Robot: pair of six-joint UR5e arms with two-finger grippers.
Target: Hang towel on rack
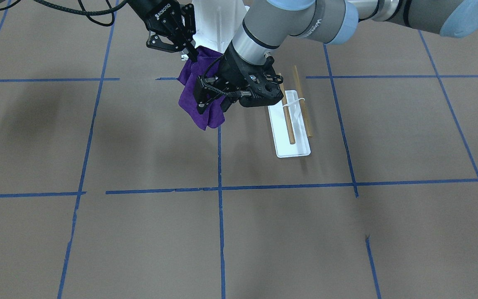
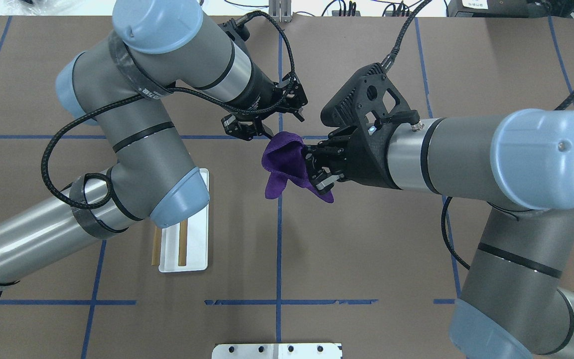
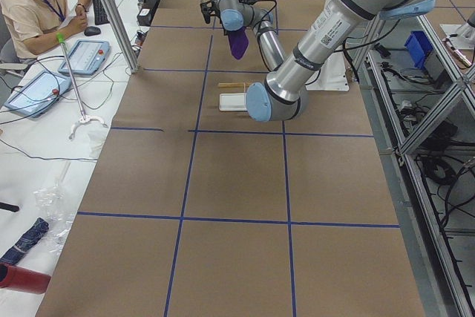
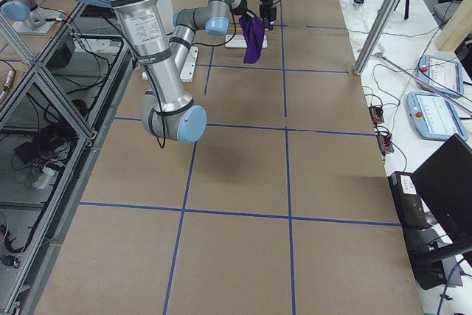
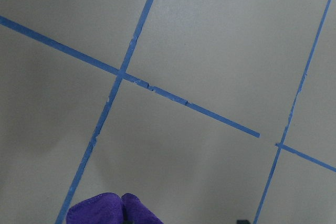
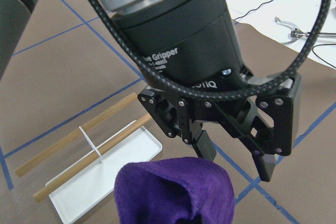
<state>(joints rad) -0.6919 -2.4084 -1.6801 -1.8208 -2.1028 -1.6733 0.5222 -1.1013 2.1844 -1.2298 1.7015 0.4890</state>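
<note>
A purple towel (image 2: 284, 159) hangs in the air over the middle of the table, bunched up. My right gripper (image 2: 317, 172) is shut on its edge and holds it up; in the front view its fingertips (image 1: 190, 56) pinch the towel's (image 1: 189, 79) top. My left gripper (image 2: 272, 127) is open right next to the towel. The right wrist view shows the left gripper (image 6: 236, 163) with its jaws spread just behind the towel (image 6: 173, 192). The rack (image 2: 195, 249), two wooden dowels over a white base, stands on the table partly under my left elbow. The rack is also plain in the front view (image 1: 293, 120).
A large white bolted pedestal (image 1: 218, 20) stands behind the grippers at the robot's side. A metal plate (image 2: 277, 350) lies at the table's near edge. Blue tape lines cross the brown table. An operator (image 3: 37, 5) sits beyond the far side.
</note>
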